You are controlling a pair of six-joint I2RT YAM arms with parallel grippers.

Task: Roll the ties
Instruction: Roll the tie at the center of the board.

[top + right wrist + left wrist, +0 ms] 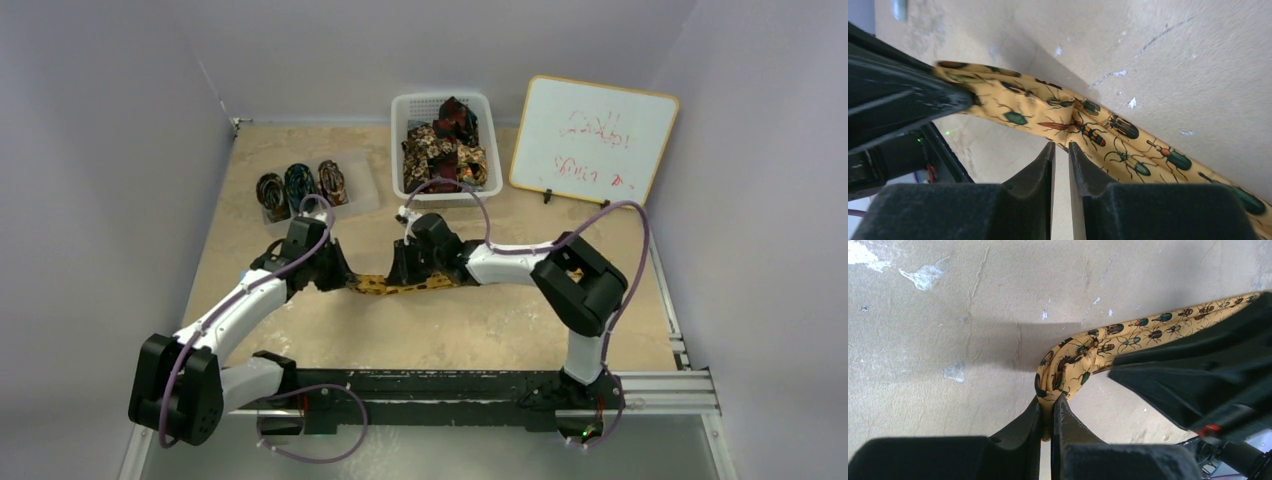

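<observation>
Golden-yellow beetle-print fabric necktie (400, 286) lies stretched left to right across the middle of the beige table (480, 335). The left gripper (1048, 401) is clamped tight on its folded left end. The right gripper (1061, 146), jaws nearly together, is at its puckered edge further right.

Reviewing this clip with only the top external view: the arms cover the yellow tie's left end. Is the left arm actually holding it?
Observer: Yes. The left wrist view shows the left gripper shut on a folded end of the yellow tie.
Operator: What is the print? It is too small here.
Observer: Beetles, in green, black and red on gold.
Operator: And the right arm?
Observer: On the right gripper the fingers stand nearly together at the tie's edge. I cannot tell whether they pinch it.
</observation>
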